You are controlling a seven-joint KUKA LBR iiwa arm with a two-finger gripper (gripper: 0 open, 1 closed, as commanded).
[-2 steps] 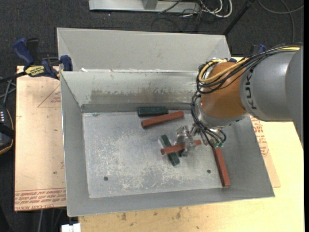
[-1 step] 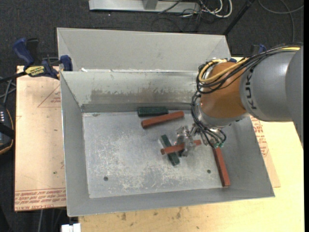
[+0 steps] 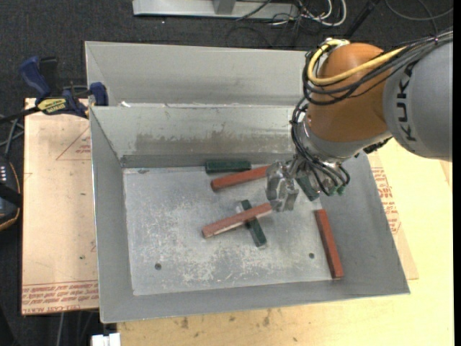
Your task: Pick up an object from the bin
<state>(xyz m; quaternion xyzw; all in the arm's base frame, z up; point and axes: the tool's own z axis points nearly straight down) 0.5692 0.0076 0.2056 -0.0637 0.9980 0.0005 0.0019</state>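
My gripper (image 3: pixel 282 194) hangs low in the right half of the bin, under the arm's orange cover, its metal fingers a little apart with nothing between them. Its tips stand just above the right end of a reddish-brown stick (image 3: pixel 236 221) that lies slanted across a short dark green stick (image 3: pixel 253 225) in the bin's middle. Left of the gripper another reddish-brown stick (image 3: pixel 239 179) lies slanted near the back wall, with a dark green stick (image 3: pixel 228 166) right behind it.
A longer reddish-brown stick (image 3: pixel 328 243) lies along the right wall, below the gripper. The arm's orange cover and cables hide the back right corner of the bin. The left half of the floor is bare metal.
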